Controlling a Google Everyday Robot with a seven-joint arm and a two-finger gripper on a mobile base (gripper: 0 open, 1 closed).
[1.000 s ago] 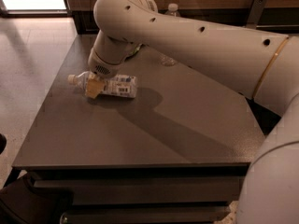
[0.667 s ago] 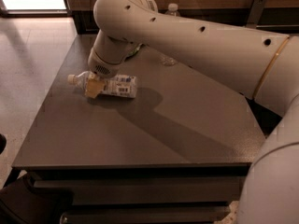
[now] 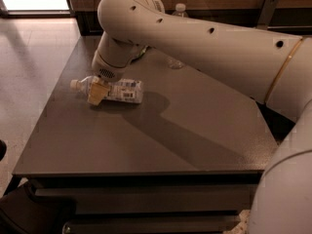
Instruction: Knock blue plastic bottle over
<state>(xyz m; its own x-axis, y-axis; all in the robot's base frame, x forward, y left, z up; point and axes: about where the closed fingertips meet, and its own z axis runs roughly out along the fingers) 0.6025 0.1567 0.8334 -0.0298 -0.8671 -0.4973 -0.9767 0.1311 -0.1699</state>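
Note:
The blue plastic bottle (image 3: 119,90) lies on its side on the dark table (image 3: 195,135), near the left edge, its white cap pointing left and its white label with barcode facing up. My gripper (image 3: 97,92) hangs from the wrist right over the bottle's neck end; one tan finger (image 3: 95,94) shows in front of the bottle and touches or nearly touches it. The big white arm reaches in from the right and covers the space behind the bottle.
A clear water bottle (image 3: 178,13) with a white cap stands at the table's back edge, mostly hidden behind the arm. A green item (image 3: 141,52) peeks out below the arm. Tiled floor lies left of the table.

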